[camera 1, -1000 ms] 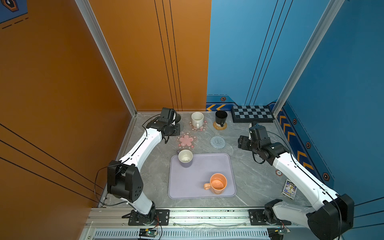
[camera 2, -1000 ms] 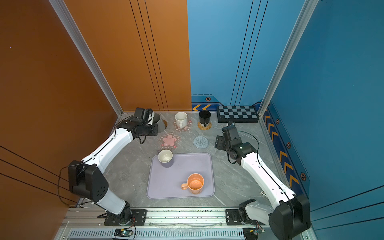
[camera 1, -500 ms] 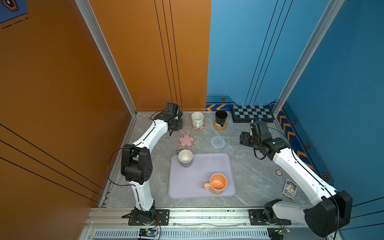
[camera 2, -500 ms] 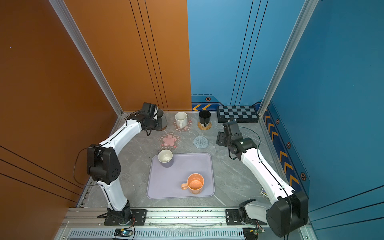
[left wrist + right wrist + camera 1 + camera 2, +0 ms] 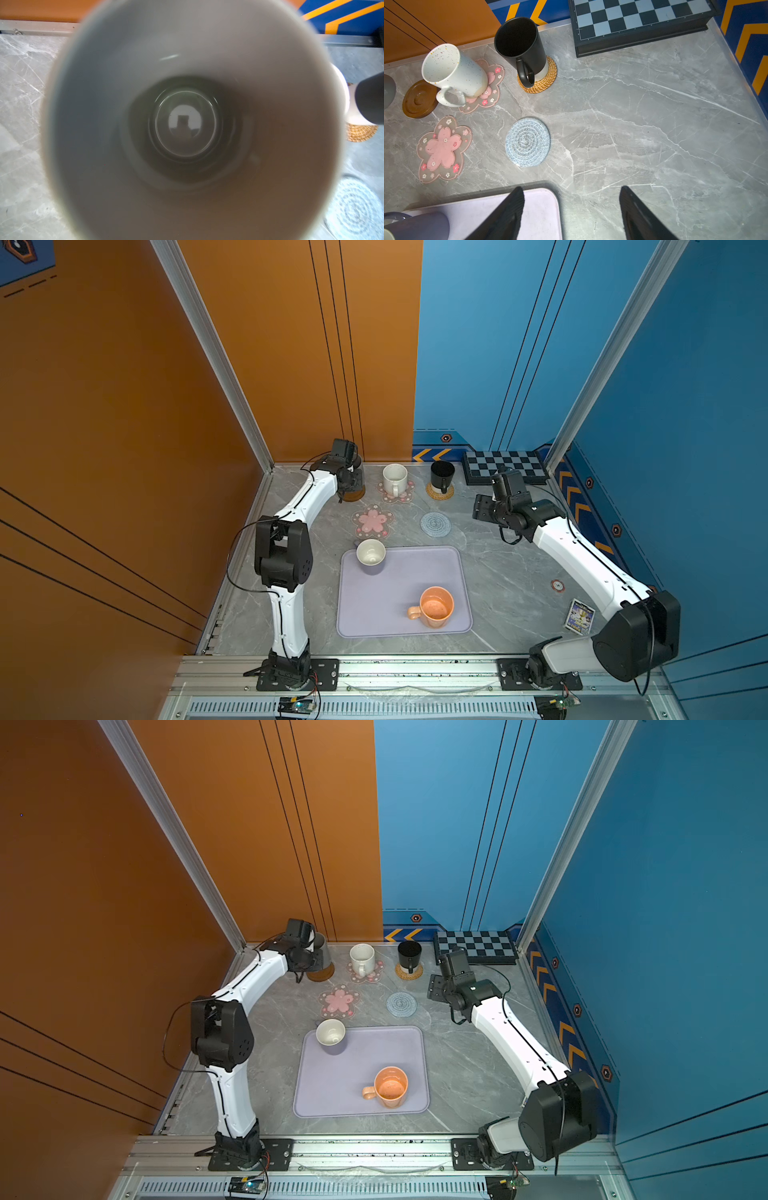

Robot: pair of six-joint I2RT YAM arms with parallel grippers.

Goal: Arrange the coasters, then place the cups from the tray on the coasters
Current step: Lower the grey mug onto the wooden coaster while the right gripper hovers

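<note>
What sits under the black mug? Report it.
A tan rattan coaster lies under the black mug; its rim shows around the base. The coaster's middle is hidden by the mug.

Reaches up to just left of the frame's middle with the left gripper [image 5: 348,481] closed; holds the right gripper [image 5: 478,509] wide open, right of middle.

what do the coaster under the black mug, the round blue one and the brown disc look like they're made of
Tan coaster under the black mug: seemingly woven rattan or cane, matte, coiled braided strands.
Round blue coaster: likely cotton rope, soft and matte, wound in a spiral.
Brown disc: probably wood, smooth with slight sheen, turned concentric rings; moulded plastic is possible.
</note>
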